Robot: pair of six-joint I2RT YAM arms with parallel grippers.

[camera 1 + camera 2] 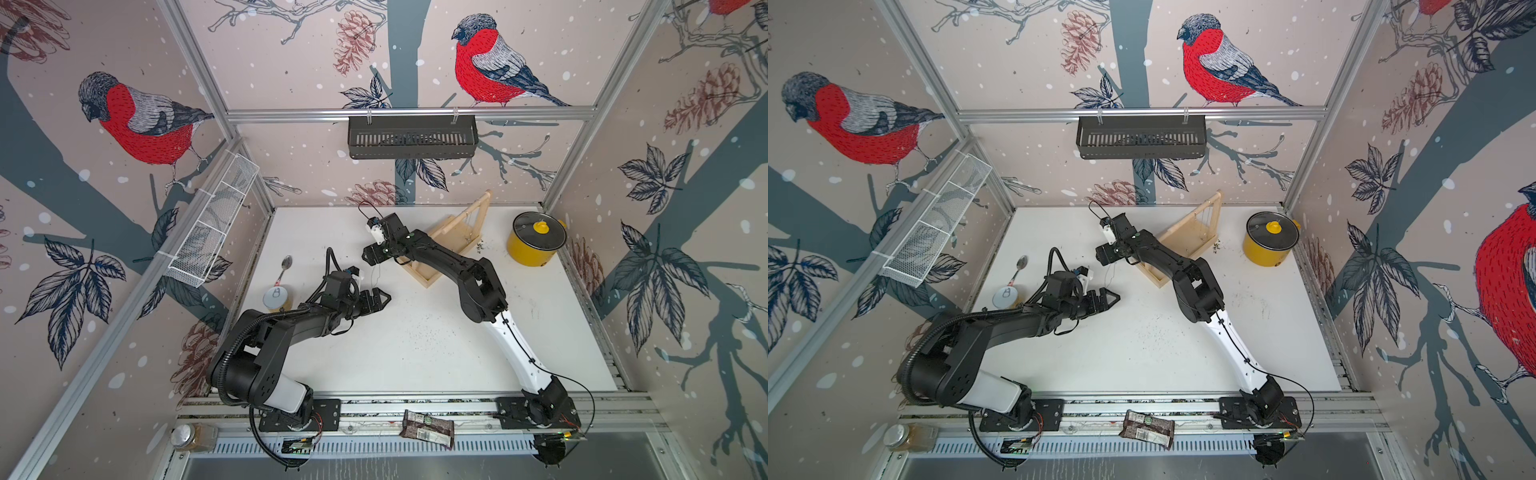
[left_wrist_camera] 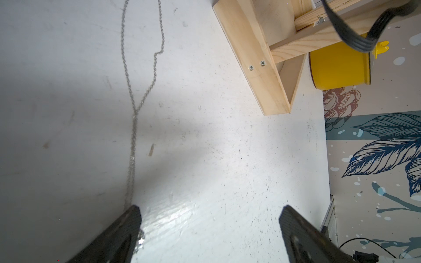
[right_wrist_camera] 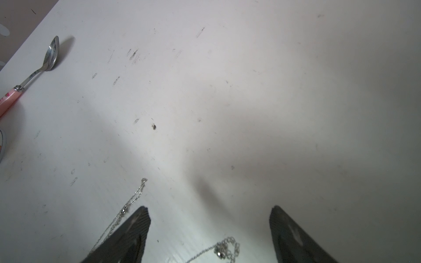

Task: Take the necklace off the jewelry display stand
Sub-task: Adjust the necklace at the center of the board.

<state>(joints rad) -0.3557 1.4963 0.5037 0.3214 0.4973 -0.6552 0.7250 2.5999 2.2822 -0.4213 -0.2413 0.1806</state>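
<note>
A thin silver necklace lies stretched out on the white table, off the pale wooden jewelry display stand. One end of the chain runs under a finger of my left gripper, which is open and low over the table. The other end lies loosely curled between the wide-apart fingers of my open right gripper, which holds nothing. In both top views the two grippers face each other left of the stand's tray base. Fine strands still hang from the stand's crossbar.
A yellow pot with a lid stands at the back right. A pink-handled spoon and a white-lidded can sit at the left. A black basket and a white wire basket hang on the walls. A wrapper lies on the front rail.
</note>
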